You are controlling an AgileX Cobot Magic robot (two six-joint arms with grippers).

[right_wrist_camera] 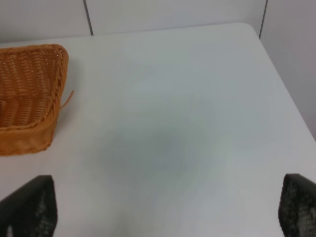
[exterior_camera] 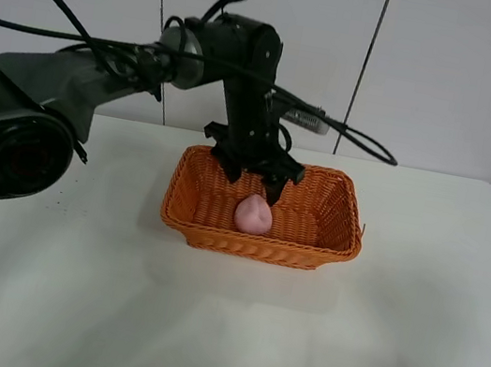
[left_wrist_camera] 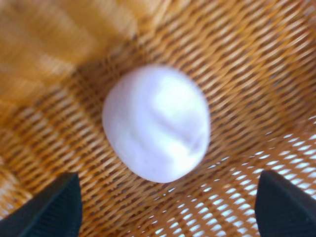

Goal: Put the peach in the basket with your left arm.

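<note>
The pink peach lies on the floor of the orange wicker basket, near its middle. My left gripper hangs open just above the peach, inside the basket's rim, touching nothing. In the left wrist view the peach lies on the basket weave between my two dark fingertips, well apart from both. My right gripper is open and empty over bare table; only its two fingertips show. The right arm is out of the exterior high view.
The basket stands on a white table near its back middle. A corner of the basket shows in the right wrist view. White wall panels rise behind the table. The table's right edge is near the right gripper.
</note>
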